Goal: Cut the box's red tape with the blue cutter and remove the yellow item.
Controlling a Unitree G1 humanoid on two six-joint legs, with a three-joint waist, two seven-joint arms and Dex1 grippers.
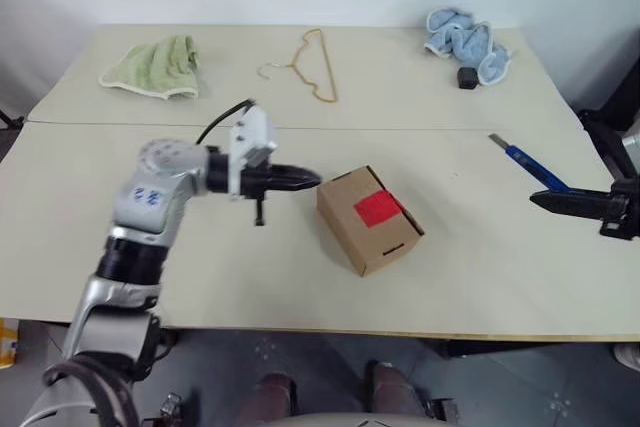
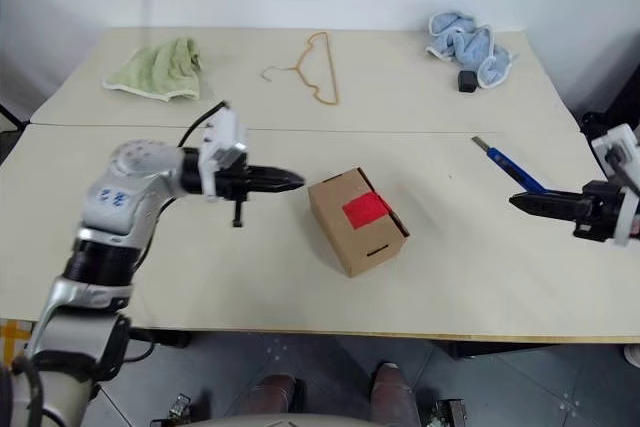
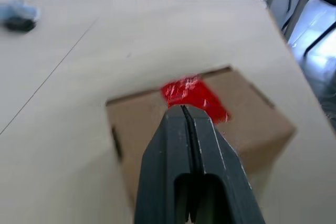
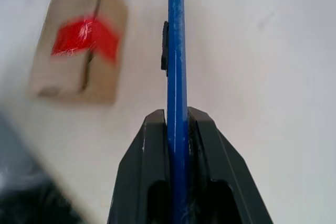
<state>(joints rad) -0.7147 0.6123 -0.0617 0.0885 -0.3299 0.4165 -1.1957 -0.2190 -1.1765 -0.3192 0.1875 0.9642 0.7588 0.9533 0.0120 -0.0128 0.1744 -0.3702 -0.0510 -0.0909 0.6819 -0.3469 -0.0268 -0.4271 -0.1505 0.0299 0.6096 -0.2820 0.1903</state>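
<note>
The box [image 1: 365,239], a small brown carton, stands in the middle of the table with the red tape [image 1: 378,208] across its top seam. My left gripper [image 1: 312,180] is shut and empty. It points at the box's left side, its tips just short of the upper edge, as the left wrist view shows over the tape [image 3: 191,94]. My right gripper [image 1: 535,199] hovers off to the right of the box, shut on the blue cutter [image 1: 522,160]. The cutter [image 4: 176,51] sticks out past the fingertips. The yellow item is partly in view at the far left.
At the table's back lie a pale green cloth [image 1: 155,67], a gold wire hanger [image 1: 315,65], and a light blue cloth [image 1: 465,42] with a small black object [image 1: 467,77] beside it. The table's front edge [image 1: 320,332] runs close below the box.
</note>
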